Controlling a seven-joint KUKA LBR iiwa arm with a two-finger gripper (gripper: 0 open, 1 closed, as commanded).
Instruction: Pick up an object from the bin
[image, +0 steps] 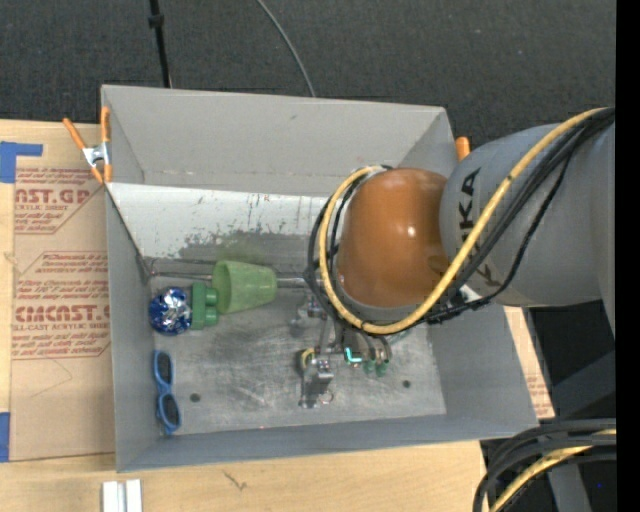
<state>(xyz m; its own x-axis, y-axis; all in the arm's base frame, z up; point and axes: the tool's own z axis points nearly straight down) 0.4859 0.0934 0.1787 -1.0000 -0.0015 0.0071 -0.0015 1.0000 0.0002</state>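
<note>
The green cup (240, 288) lies on its side at the foot of the back wall of the bin (250, 200), with a blue ball (170, 311) just beside its left end; together they block that strip. In front of the cup the floor is bare and open up to the front wall, bounded on the left by blue sunglasses (164, 390) lying along the left wall. Right of the cup, the arm (390, 250) with its orange cover hangs over the floor and takes up that side.

You lose the back right corner of the bin (250, 140) under the cover (390, 235); the arm (545, 225) runs off the right edge.
</note>
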